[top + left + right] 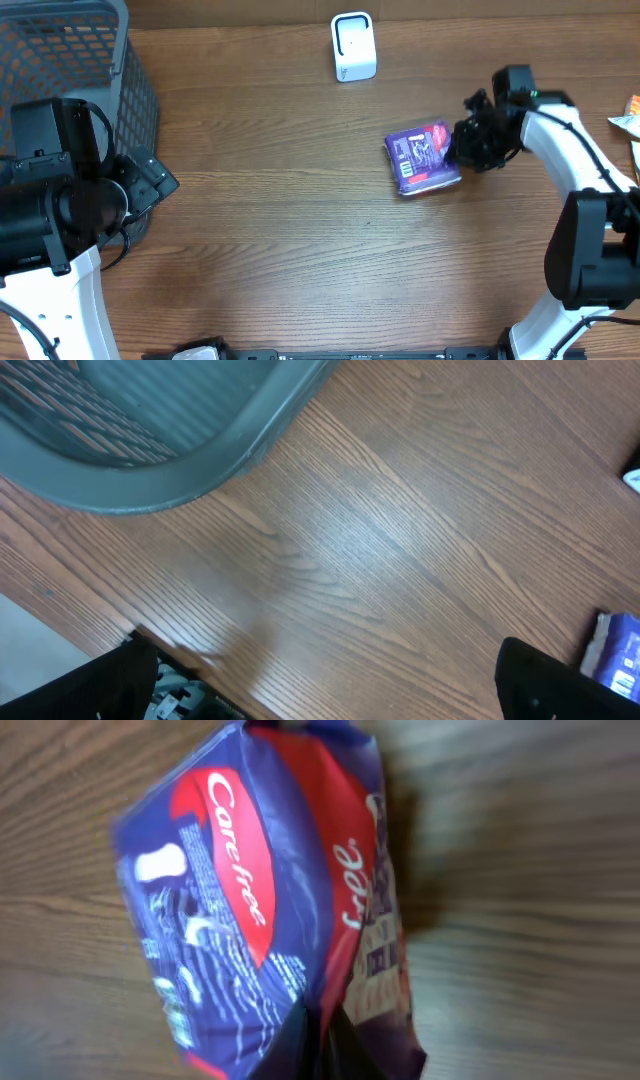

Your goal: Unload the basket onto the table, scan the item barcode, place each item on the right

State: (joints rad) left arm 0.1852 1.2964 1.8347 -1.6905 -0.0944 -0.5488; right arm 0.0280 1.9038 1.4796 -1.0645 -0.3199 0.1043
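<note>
Packet [423, 158], purple: on desk [280, 220], right of centre, well apart from white scanner [352, 46]. Right gripper [462, 140] clamped on its right edge; left gripper [155, 183] wide open, empty. Handling: lift level, grip firm, turn barcode toward scanner.

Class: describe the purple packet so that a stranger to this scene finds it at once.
From above, on the wooden table, look below and right of the white scanner. The purple packet sits pinched in the right gripper, the only purple-and-red thing, marked Carefree.
</note>
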